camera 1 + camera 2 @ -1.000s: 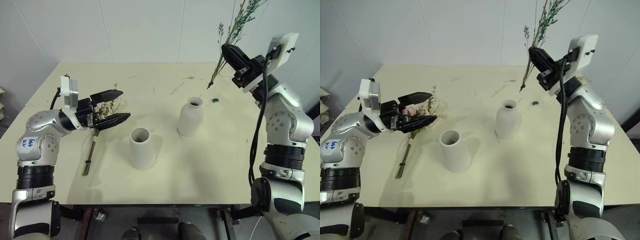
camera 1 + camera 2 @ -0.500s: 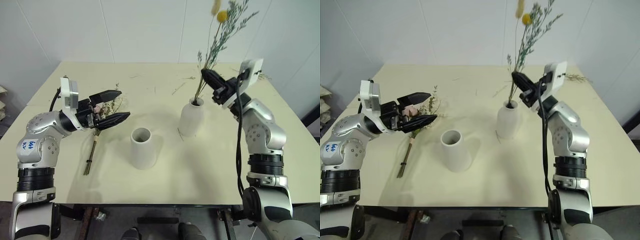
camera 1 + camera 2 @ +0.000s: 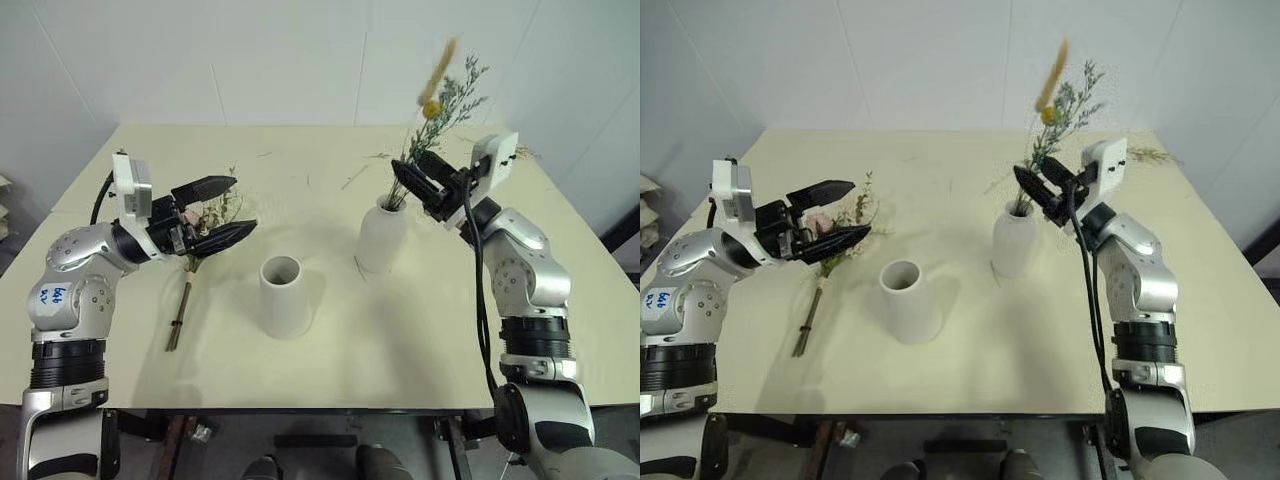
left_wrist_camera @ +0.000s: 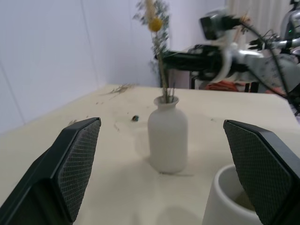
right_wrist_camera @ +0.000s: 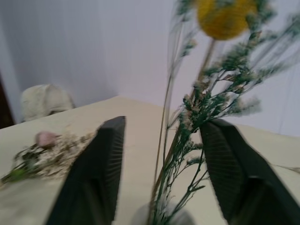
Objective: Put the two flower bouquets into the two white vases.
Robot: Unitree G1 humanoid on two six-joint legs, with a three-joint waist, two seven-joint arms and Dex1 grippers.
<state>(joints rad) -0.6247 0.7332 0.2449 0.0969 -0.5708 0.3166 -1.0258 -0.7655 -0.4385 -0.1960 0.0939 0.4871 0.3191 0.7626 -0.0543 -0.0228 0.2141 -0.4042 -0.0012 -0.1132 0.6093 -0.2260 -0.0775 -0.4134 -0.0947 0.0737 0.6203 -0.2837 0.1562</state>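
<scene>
The right gripper [image 3: 413, 183] reaches in from the right side of the worktop [image 3: 330, 370], pointing toward the left and slightly up, above the mouth of the narrow-necked vase [image 3: 381, 235]. Its fingers [image 5: 103, 173] stand apart on either side of the stems without pressing them. The slim bouquet [image 3: 437, 115], with its yellow head and tan plume, stands in that vase, leaning toward the far right corner.

The left gripper [image 3: 222, 210] is held above the left part of the worktop, pointing right, its fingers [image 4: 70, 173] spread wide and empty. Below it lies the full bouquet [image 3: 205, 220] with the pink bloom, its stems running toward the near edge. The wide-mouthed vase [image 3: 285, 297] stands empty near the middle, just right of those stems. Loose twigs [image 3: 370, 157] and a small dark object [image 4: 135, 118] lie toward the far edge.
</scene>
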